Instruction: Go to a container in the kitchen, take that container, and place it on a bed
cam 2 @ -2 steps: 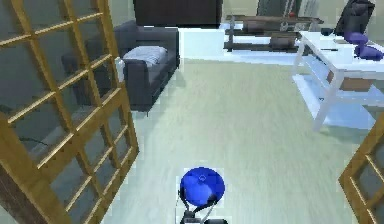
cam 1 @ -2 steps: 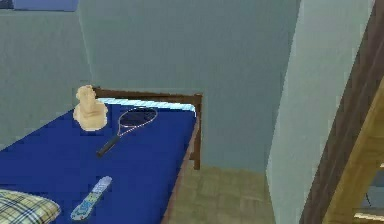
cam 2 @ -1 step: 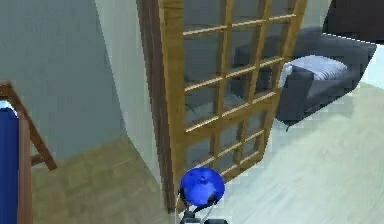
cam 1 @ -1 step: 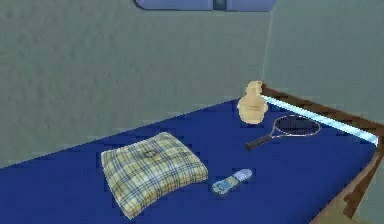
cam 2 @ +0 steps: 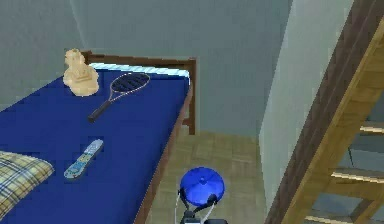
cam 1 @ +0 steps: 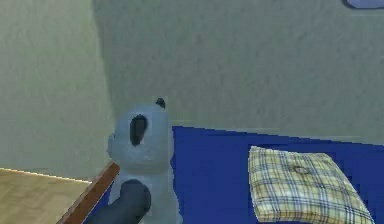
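Observation:
A round blue container (cam 2: 203, 185) hangs at the arm side view's bottom middle, above the wooden floor and just past the bed's side rail. My gripper (cam 2: 200, 206) rises from the bottom edge right under it, its thin fingers (cam 2: 184, 208) reaching up to the container, so it holds the container clear of every surface. The bed (cam 2: 120, 135) with a dark blue cover stretches across the arm side view's left. The same blue bed (cam 1: 215, 170) fills the forward view's lower right, against a pale wall.
On the bed lie a tan teddy bear (cam 2: 79, 73), a racket (cam 2: 122, 90), a slim remote-like thing (cam 2: 84, 158) and a plaid pillow (cam 1: 305, 183). A grey-and-black plush toy (cam 1: 140, 150) sits by the wooden bed frame (cam 1: 90, 198). Wooden stairs (cam 2: 350, 130) stand at the right.

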Robot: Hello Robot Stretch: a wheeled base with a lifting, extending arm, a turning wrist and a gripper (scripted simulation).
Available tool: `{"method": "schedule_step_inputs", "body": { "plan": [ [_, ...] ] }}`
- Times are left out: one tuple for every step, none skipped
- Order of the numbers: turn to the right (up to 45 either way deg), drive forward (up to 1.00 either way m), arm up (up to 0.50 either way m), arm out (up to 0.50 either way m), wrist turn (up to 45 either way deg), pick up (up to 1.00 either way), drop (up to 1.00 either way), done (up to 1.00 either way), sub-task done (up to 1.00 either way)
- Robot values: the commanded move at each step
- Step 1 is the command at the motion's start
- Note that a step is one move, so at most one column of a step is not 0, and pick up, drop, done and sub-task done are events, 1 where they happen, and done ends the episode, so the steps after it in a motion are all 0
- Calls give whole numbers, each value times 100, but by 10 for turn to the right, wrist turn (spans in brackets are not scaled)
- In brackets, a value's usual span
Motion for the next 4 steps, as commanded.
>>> {"method": "schedule_step_inputs", "body": {
  "plan": [
    [-240,0,0,0,0,0,0,0,0],
    [0,0,24,0,0,0,0,0,0],
    [0,0,0,40,0,0,0,0,0],
    [0,0,0,0,-450,0,0,0,0]
  ]
}}
